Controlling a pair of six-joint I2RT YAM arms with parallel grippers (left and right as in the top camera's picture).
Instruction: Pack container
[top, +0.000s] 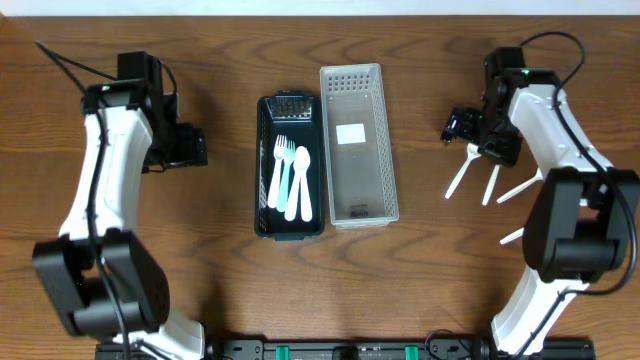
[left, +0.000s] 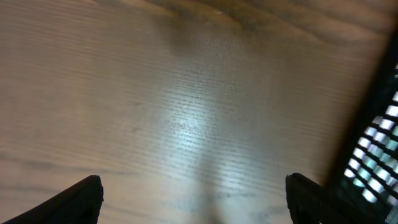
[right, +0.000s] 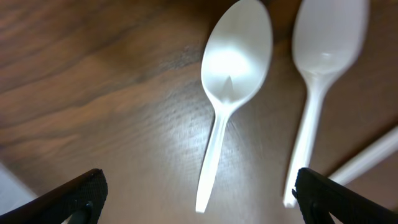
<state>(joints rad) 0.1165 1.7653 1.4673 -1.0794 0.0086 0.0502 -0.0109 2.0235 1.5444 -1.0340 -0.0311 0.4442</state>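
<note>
**Spoon pickup to be lined up on the right**

The right gripper (top: 462, 127) is poised over a white spoon (right: 236, 56) on the bench (top: 420, 280), jaws wide apart and empty. The handle should be straddled squarely, clear of the neighbouring spoon (right: 323, 43). The black basket (top: 262, 170), holding cutlery, sits mid-bench. Beside it, the left gripper (top: 185, 147) is seen with jaws parted, nothing held.

White spoons (right: 236, 56), a brown wood-grained table (top: 220, 60) (one latticed basket (top: 291, 108) is black, the other basket (top: 355, 185) pale grey).
</note>
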